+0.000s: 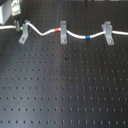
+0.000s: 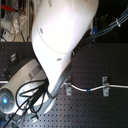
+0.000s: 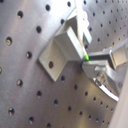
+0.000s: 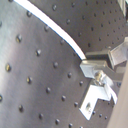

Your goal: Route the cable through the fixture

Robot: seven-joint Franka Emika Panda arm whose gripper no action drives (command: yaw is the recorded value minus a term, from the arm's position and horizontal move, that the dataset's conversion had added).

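the fingers (image 3: 92, 60) pinch the cable (image 1: 75, 35) at its green band, just beside the slanted fixture (image 1: 23, 34); a loose pinch could let it slip past the fork.

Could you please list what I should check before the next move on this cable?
1. Tool grip on the cable: ok, appears shut on it at the green band.
2. Cable inside the fork of the fixture: cannot tell.
3. Cable through the middle clip and right clip: ok, apparently.
4. Slack between fixture and middle clip: ok, the cable bows there.
5. Sight of the fixture in the second exterior view: not ok, the arm hides it.
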